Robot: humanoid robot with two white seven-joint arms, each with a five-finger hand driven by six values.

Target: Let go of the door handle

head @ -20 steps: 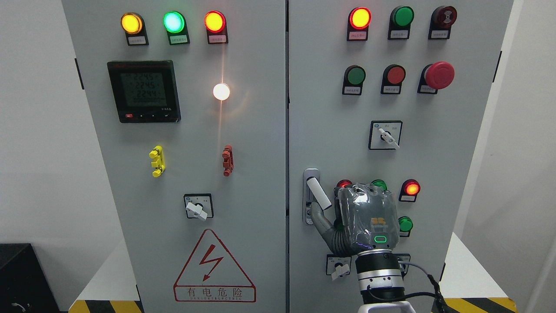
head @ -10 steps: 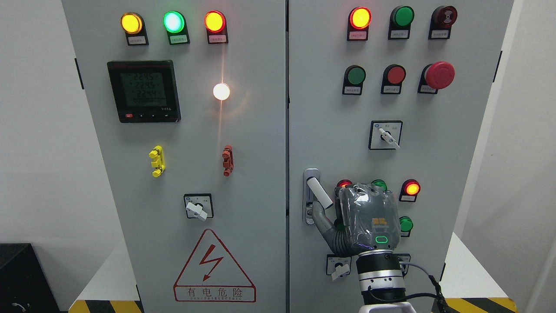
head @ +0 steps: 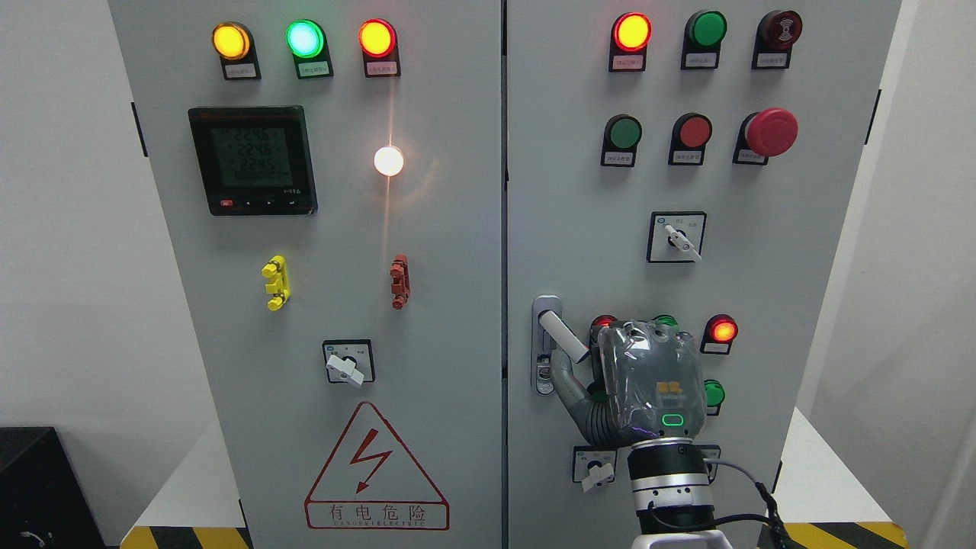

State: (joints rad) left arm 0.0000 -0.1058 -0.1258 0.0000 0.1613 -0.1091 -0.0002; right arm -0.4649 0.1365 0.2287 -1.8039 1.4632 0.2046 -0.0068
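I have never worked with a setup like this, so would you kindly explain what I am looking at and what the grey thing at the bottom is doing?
This is a view from a camera on a humanoid robot's head, facing a grey electrical cabinet with two doors. The doors carry indicator lights, push buttons, a red emergency stop button, rotary switches, a digital meter and a high-voltage warning sign.

The grey thing is the right robot hand, coming up from the bottom edge. It is at the white door handle on the right door, with its thumb just under the handle. The other fingers are hidden behind the hand, so I cannot tell whether it grips the handle. The left arm is out of view.
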